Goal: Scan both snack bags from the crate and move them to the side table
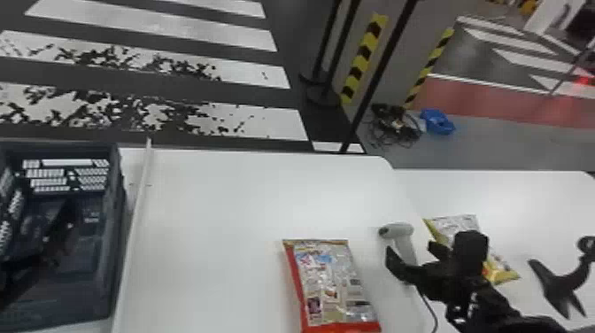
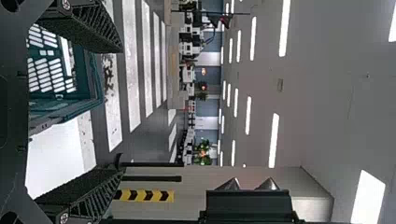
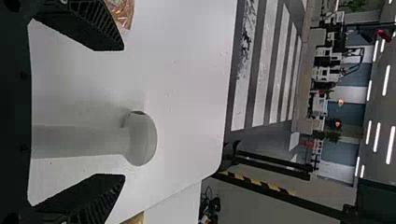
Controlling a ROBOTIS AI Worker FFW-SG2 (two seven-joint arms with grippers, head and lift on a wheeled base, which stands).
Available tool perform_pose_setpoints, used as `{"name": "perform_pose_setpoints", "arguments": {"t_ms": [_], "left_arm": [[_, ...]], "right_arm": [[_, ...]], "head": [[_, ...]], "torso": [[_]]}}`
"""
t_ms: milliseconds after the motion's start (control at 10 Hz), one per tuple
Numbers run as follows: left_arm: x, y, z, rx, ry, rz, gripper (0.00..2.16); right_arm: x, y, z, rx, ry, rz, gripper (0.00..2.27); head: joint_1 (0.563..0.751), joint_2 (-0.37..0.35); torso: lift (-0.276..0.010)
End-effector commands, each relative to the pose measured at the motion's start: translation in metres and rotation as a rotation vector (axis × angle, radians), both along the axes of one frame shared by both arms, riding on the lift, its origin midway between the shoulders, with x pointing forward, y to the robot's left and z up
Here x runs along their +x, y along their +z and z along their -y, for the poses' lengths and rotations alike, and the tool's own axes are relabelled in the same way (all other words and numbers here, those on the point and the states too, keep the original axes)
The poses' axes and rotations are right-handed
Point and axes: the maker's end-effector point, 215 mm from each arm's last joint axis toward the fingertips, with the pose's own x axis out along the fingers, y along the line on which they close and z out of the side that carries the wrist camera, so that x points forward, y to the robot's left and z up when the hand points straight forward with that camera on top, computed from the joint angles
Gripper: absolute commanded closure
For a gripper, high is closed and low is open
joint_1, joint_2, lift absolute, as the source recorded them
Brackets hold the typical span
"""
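Likely light, crinkly, slippery: red snack bag point(image 1: 330, 281) flat on desk point(image 1: 212, 212); pinch mid-body, contents may crush. Yellow bag point(image 1: 458, 225) on side desk point(image 1: 509, 190). Head view gives bag layout; right wrist view, scanner point(image 3: 142, 139) between right gripper's point(image 3: 124, 111) parted fingers. Left gripper point(image 2: 123, 109): fingers spread, empty, near crate point(image 2: 95, 77).

White floor stripes point(image 1: 159, 27), black posts point(image 1: 381, 68), yellow-and-black tape point(image 1: 362, 55), tangled cables point(image 1: 394, 126), blue bundle point(image 1: 437, 121) on grey floor point(image 1: 478, 144)
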Motion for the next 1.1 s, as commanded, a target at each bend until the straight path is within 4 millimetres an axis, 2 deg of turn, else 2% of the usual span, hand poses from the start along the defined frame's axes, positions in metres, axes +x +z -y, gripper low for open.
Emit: {"name": "perform_pose_setpoints", "arguments": {"t_ms": [0,500,1000], "left_arm": [[0.002,-0.004,-0.009,-0.006,0.009,-0.002,0.08],[0.007,-0.012,-0.014,-0.003,0.015,-0.015,0.08],[0.012,-0.006,-0.012,-0.012,0.006,0.001,0.08]], "right_arm": [[-0.002,-0.016,0.014,0.036,-0.011,-0.053,0.00],[0.014,-0.026,0.039,0.081,0.012,-0.099,0.00],[0.003,-0.046,0.049,0.195,0.020,-0.180,0.05]], "head": [[0.695,-0.344],[0.695,-0.350],[0.695,-0.350]], "torso": [[-0.095],[-0.095],[-0.095]]}}
